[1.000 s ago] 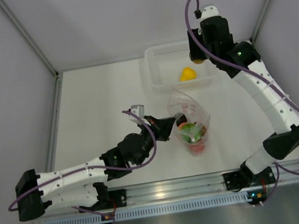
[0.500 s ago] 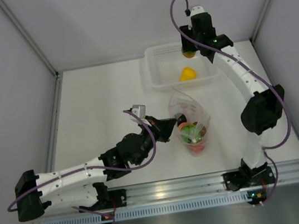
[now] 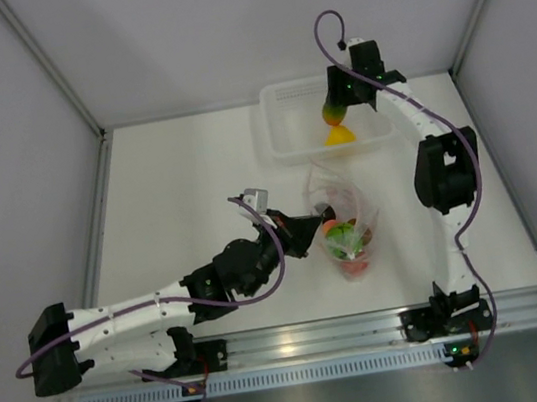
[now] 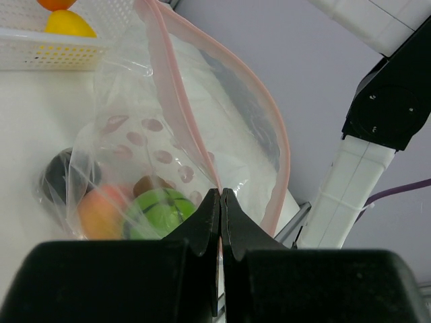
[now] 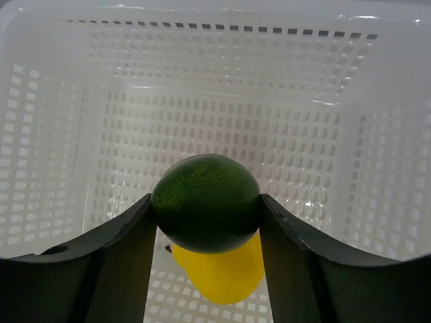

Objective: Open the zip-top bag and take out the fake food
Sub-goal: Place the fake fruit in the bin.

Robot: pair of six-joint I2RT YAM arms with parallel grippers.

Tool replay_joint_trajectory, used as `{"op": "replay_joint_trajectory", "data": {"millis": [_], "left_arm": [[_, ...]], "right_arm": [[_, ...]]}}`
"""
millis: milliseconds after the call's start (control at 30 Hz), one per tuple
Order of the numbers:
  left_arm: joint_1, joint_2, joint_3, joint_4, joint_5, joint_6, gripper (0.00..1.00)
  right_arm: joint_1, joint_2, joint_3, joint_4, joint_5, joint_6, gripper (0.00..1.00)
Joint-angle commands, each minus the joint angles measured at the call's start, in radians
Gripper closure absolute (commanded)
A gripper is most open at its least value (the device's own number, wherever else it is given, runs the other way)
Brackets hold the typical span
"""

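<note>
With its arm folded sharply at the elbow, the right end effector [image 5: 206, 217] hangs over the tray [image 3: 289, 122], clamped on the mango [image 3: 333, 110] directly above the yellow fruit [image 3: 339, 136]. The left arm is held well above the bench [image 3: 175, 185], and the left end effector [image 4: 220, 196] pinches the rim of the zip-top bag [image 3: 336, 189], which sits just nearward of the tray with other fake food [image 3: 345, 242] inside. Half a second ago the mango hung higher; the left arm has barely shifted.
</note>
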State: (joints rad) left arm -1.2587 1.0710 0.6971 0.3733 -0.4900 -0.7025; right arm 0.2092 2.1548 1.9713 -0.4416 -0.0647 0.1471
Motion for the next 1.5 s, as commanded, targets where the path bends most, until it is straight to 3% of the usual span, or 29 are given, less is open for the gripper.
{"op": "replay_joint_trajectory", "data": {"millis": [0, 67, 100, 200, 267, 367, 500, 667, 767, 967, 1233, 1467], "left_arm": [[-0.002, 0.003, 0.021, 0.042, 0.011, 0.021, 1.00], [-0.004, 0.001, 0.019, 0.042, 0.014, 0.023, 1.00], [-0.002, 0.001, 0.019, 0.042, 0.014, 0.023, 1.00], [-0.004, 0.006, 0.024, 0.044, 0.016, 0.023, 1.00], [-0.002, 0.007, 0.028, 0.042, 0.022, 0.020, 1.00], [-0.002, 0.027, 0.038, 0.044, 0.025, 0.020, 1.00], [-0.002, 0.043, 0.048, 0.044, 0.015, 0.020, 1.00], [-0.001, 0.069, 0.071, 0.044, 0.007, 0.026, 1.00], [0.001, 0.078, 0.084, 0.044, 0.016, 0.028, 1.00], [0.002, 0.070, 0.102, 0.044, 0.010, 0.028, 1.00], [0.005, 0.083, 0.120, 0.044, 0.002, 0.020, 1.00], [0.007, 0.086, 0.124, 0.046, 0.011, -0.006, 1.00]], "right_arm": [[-0.016, 0.014, 0.057, 0.057, -0.089, 0.037, 0.45], [-0.022, 0.014, 0.061, 0.049, -0.078, 0.042, 0.41], [-0.025, 0.005, 0.070, 0.037, -0.067, 0.043, 0.32], [-0.031, -0.004, 0.112, -0.003, -0.060, 0.036, 0.20], [-0.036, -0.009, 0.139, -0.025, -0.058, 0.032, 0.06], [-0.037, -0.027, 0.176, -0.063, -0.038, 0.020, 0.03], [-0.053, -0.172, 0.089, -0.063, -0.086, 0.060, 0.08], [-0.039, -0.424, -0.096, -0.059, -0.113, 0.109, 0.24], [0.001, -0.648, -0.245, -0.059, -0.095, 0.109, 0.32], [0.105, -0.925, -0.445, -0.144, -0.069, 0.108, 0.51], [0.395, -1.098, -0.588, -0.261, 0.060, 0.161, 0.60], [0.703, -1.110, -0.606, -0.403, 0.345, 0.216, 0.64]]}}
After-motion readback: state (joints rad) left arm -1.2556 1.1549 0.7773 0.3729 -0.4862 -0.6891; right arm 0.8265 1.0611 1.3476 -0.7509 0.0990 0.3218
